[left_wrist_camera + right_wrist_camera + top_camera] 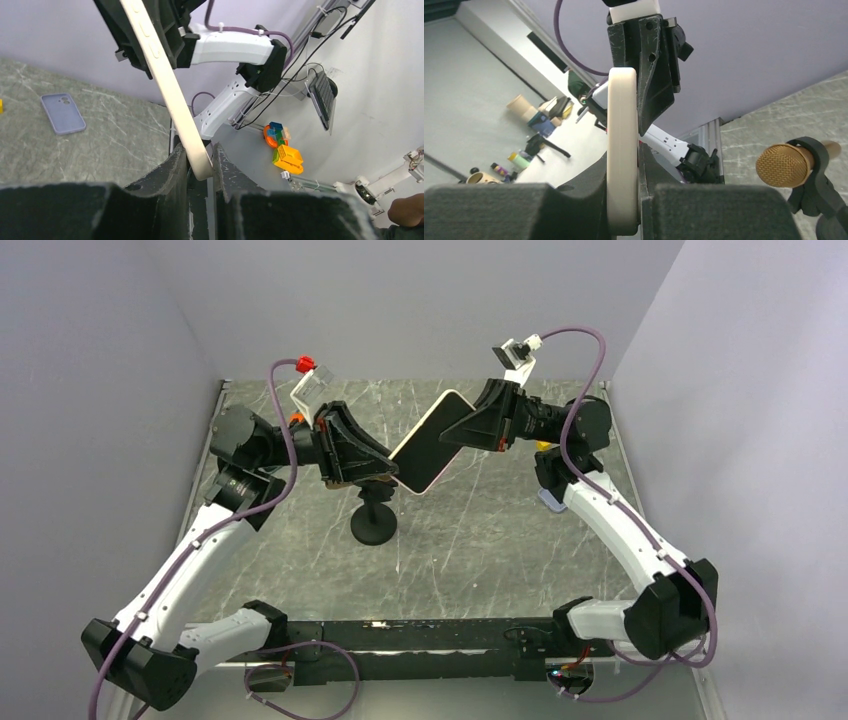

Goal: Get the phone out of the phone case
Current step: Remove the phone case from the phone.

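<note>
My left gripper (390, 468) and right gripper (455, 430) each clamp one end of the cream phone (430, 445) — tilted above the microphone stand (373, 523) — lavender case (62, 114) lying to its right.

no readable text, labels or numbers

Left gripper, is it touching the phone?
Touching. The left wrist view shows the left gripper clamped on the phone, both fingers pressed against its end.

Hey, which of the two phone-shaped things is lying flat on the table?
The lavender one, flat on the table with nothing touching it. The cream one is up in the air, pinched at both ends by the arms' fingers.
</note>
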Controlling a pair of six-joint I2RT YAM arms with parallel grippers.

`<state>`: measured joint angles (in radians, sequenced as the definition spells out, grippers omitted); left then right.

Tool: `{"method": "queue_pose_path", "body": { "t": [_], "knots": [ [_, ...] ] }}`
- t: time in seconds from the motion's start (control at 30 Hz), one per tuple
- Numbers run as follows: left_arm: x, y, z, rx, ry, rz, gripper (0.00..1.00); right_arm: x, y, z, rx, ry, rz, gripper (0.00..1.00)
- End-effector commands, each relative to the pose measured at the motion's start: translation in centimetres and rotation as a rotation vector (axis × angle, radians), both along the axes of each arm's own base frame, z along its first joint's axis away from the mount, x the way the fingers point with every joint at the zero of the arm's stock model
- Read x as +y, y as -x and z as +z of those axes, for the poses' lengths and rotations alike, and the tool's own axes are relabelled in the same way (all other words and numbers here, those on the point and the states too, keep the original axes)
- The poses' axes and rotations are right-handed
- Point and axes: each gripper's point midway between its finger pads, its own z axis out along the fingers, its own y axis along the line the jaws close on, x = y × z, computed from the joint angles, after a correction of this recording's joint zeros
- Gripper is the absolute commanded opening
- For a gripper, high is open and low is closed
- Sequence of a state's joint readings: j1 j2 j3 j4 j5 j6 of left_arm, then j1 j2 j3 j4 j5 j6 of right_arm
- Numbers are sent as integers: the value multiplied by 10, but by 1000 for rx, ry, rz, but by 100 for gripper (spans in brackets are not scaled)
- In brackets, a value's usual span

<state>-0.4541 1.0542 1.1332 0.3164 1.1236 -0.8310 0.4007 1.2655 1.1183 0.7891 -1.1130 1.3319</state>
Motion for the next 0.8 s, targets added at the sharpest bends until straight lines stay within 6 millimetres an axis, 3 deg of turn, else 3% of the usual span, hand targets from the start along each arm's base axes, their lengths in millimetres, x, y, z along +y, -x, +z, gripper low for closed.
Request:
{"method": "queue_pose_path", "body": {
  "t": [0.0,0.17,0.27,0.4,0.77],
  "knots": [
    [11,61,42,-334,126,-184,0,10,-19,-3,111,-74,19,0],
    [7,58,48,-381,177,-212,0,25,-7,1,112,-124,135,0],
    [2,52,45,-391,178,-244,0,37,-8,2,127,-131,150,0],
    [-5,41,43,-385,191,-277,0,49,6,11,116,-175,256,0],
    [-9,1,29,-414,130,-198,0,43,29,25,173,-275,412,0]
  ]
}}
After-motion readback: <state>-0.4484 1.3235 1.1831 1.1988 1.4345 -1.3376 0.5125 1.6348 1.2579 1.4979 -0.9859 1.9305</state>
